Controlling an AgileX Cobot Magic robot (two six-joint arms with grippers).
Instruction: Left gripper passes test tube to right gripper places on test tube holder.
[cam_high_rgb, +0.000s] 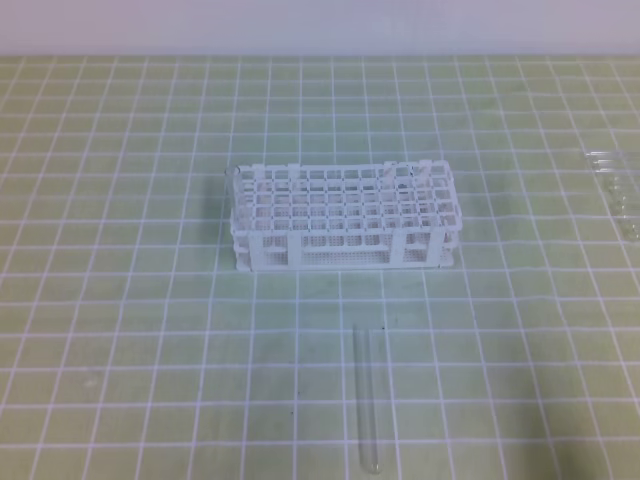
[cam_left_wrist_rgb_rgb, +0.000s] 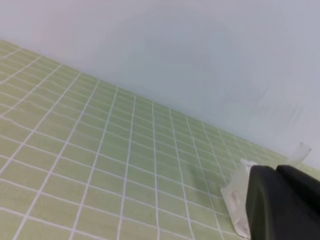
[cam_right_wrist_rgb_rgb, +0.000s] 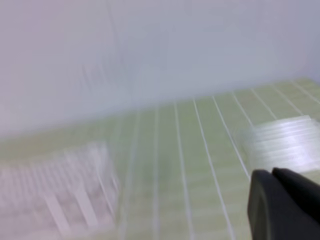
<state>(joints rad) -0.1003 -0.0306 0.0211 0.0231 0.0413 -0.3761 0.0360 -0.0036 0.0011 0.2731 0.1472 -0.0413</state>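
Across the left part of the counter (cam_high_rgb: 120, 300) only the green mat with its white grid is seen. The left gripper (cam_left_wrist_rgb_rgb: 280, 200) is absent from the high view; in its own wrist view its black fingers are seen pressed together at the lower right corner, with nothing between them and the white end of the test tube holder, with a clear tube top sticking up, just behind.

Toward the middle of the counter stands the test tube holder (cam_high_rgb: 345, 215), a white two-tier lattice set upright with its long side toward the front edge. A clear tube is seen in its back left corner.

Just right of the middle, near the front edge, the test tube (cam_high_rgb: 369, 400) lies flat and apart from the holder, its length running front to back, with its rounded end toward the front edge. It is untouched, so the task is judged not yet begun.

The tube is judged light, stiff, smooth and breakable. A gentle hold around mid-length would be suited, leaving one end free for the second gripper.

At the right edge, toward the back, a clear plastic tray with molded wells is seen. The right gripper (cam_right_wrist_rgb_rgb: 285, 205) appears only in its blurred wrist view, fingers pressed together and empty.
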